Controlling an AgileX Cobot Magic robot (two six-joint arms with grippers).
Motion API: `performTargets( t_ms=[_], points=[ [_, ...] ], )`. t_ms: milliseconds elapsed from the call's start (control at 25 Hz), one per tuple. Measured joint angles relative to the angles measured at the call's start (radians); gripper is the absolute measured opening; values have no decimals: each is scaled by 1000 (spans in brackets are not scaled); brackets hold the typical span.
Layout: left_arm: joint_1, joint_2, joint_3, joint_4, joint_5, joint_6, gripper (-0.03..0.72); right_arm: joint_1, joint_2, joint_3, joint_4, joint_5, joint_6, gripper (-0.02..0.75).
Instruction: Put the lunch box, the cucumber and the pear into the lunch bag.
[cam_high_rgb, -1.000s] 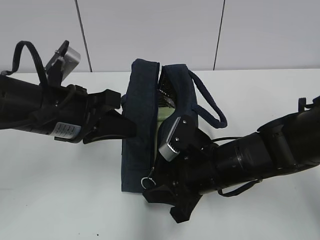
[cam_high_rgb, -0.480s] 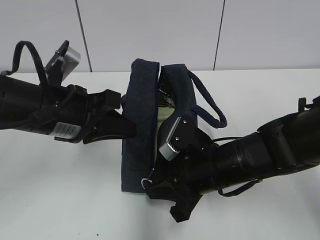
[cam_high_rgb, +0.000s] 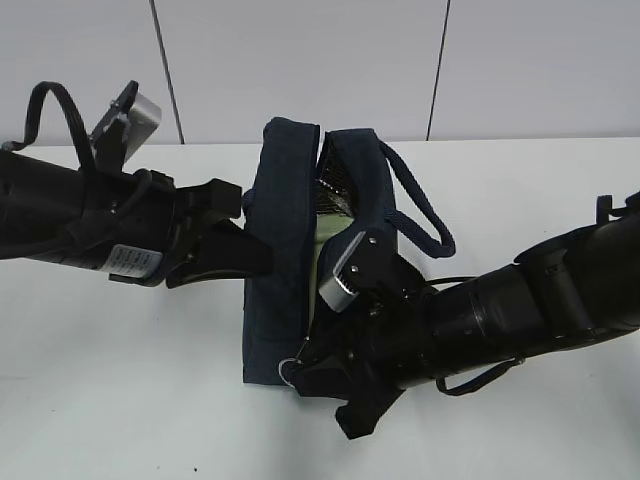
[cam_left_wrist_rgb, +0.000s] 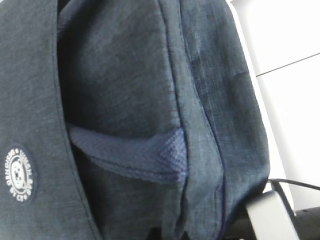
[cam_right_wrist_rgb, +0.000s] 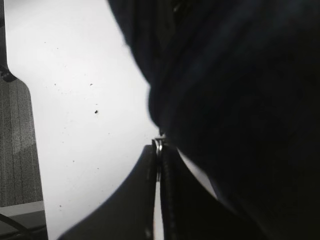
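**Right hand pinches the zipper ring at the bag's near end**

In the right wrist view the right hand (cam_right_wrist_rgb: 159, 165) has its two fingers pressed together on the silver ring pull (cam_right_wrist_rgb: 159, 143), at the lower edge of the dark fabric. In the exterior view the same ring (cam_high_rgb: 290, 368) sits at the near bottom corner of the lunch bag (cam_high_rgb: 280, 260), which stands on the white table (cam_high_rgb: 120, 400).

The left hand (cam_high_rgb: 235, 250) presses against the bag's left wall; its wrist view shows only navy fabric, a woven strap (cam_left_wrist_rgb: 135, 157) and a round white logo patch (cam_left_wrist_rgb: 19, 172), but the hand is closed.

Through the gap at the top a pale green shape shows, probably the lunch box (cam_high_rgb: 325, 232), already inside. Neither cucumber nor pear is visible on the table or in the opening; they may be inside too. By this showing, packing looks done or nearly so, and working the zipper seems to be what is left.
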Motion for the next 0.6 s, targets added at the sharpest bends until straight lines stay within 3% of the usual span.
performTargets(
  t_ms=[240, 600],
  points=[
    [0, 0, 0, 12, 2, 0, -15, 0, -2, 0, -43, 0, 34, 6],
    [0, 0, 0, 16, 4, 0, -15, 0, -100, 0, -203, 0, 158, 6]
  ],
)
